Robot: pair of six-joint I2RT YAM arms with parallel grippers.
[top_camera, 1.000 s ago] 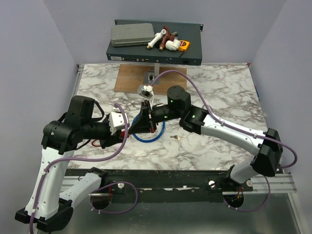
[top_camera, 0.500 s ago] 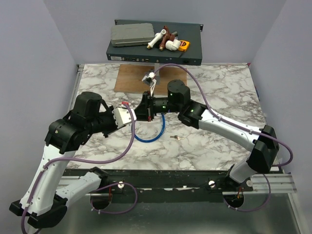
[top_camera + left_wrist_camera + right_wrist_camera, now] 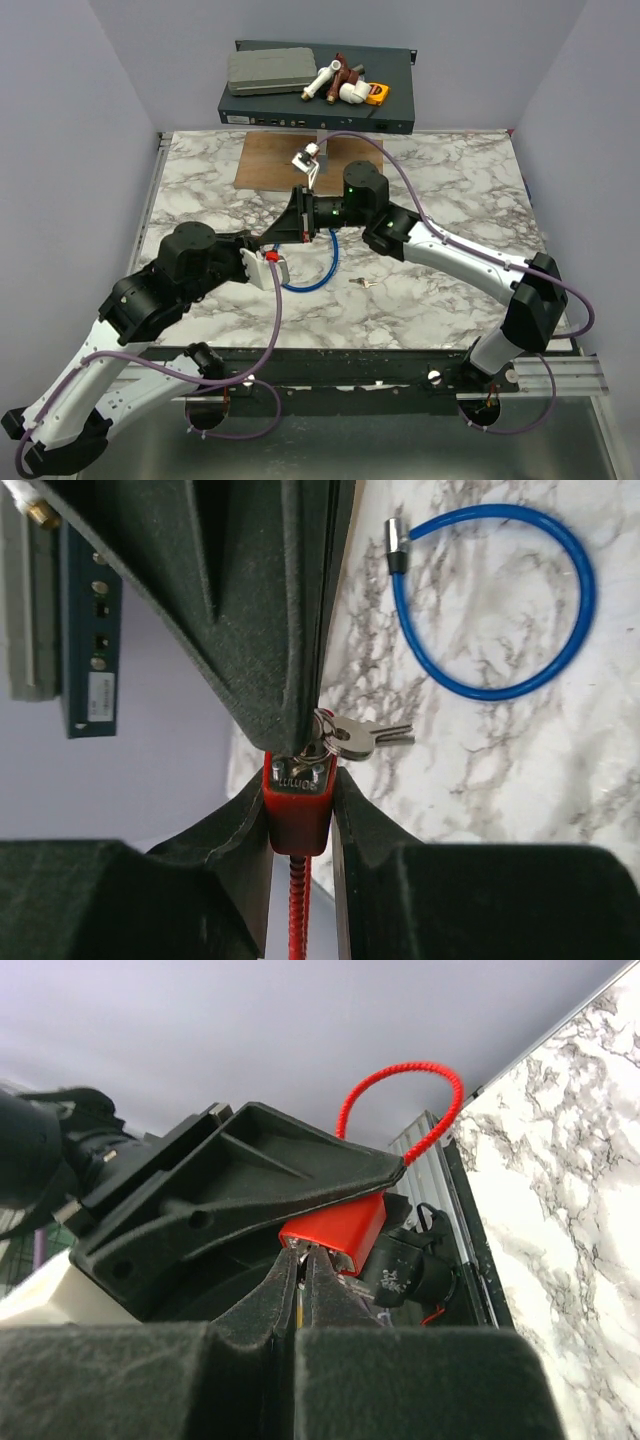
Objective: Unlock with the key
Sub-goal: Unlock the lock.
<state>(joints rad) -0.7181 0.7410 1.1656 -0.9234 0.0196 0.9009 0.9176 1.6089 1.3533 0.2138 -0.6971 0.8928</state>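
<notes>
Over marble table (image 3: pixel 450 190) — tip to tip — left jaws pinch red lock (image 3: pixel 298 810), right jaws pinch key (image 3: pixel 330 742).

Blue cable loop (image 3: pixel 487 693) blocks table (image 3: pixel 470 200) centre; right side seemingly open.

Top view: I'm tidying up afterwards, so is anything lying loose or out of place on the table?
A small silver key lies loose on the marble table, just right of the open blue cable loop, apart from both arms. Nothing looks spilled or damaged.
</notes>
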